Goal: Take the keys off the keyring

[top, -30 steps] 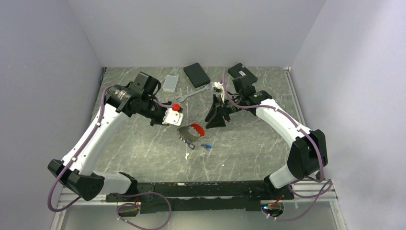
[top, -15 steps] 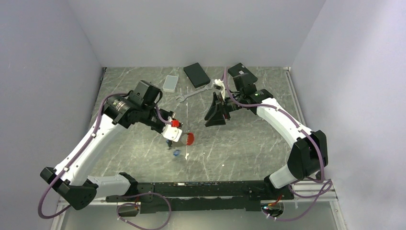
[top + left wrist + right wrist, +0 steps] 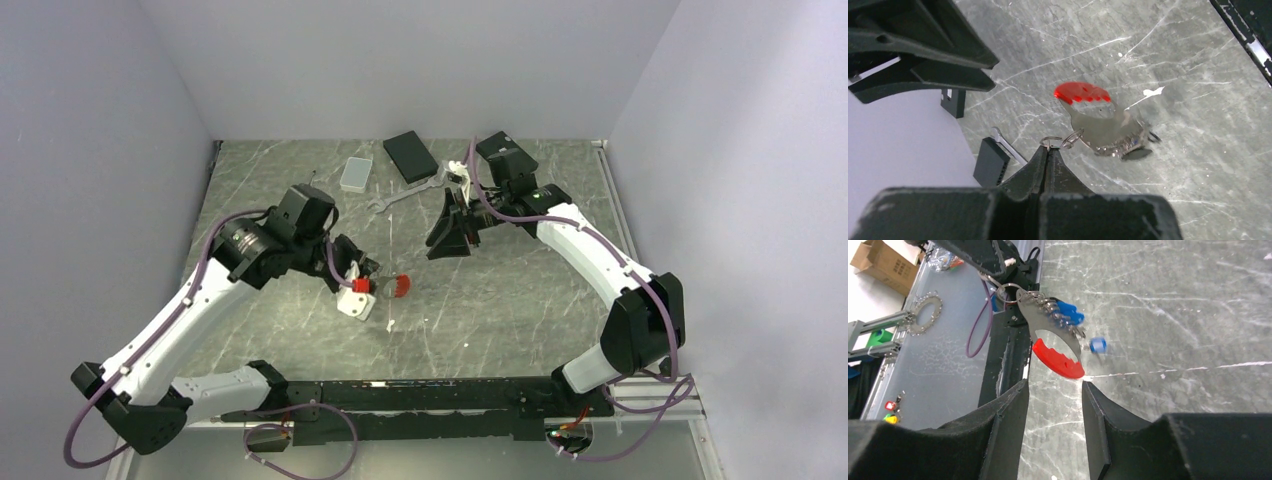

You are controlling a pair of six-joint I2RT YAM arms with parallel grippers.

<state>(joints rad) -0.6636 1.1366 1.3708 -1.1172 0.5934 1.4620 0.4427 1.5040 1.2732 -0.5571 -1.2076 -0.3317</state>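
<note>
The left gripper [image 3: 1049, 151] has barely moved in the top view since the earlier frame, still holding the bunch off the table [image 3: 520, 300]. Its jaws are pinched tight on the thin grey loop of the keyring [image 3: 1082, 93]. From that pinch the keyring's long axis runs out toward the right arm, red curve outermost, with the blue keys [image 3: 1068, 315] bunched along it (one blurs, probably swinging). The right gripper [image 3: 1050, 402], half open and empty, stands apart to the upper right, and in its own camera the red curve sits just ahead of its gap.

White-black arms [image 3: 165, 325], purple cables [image 3: 676, 340]
</note>
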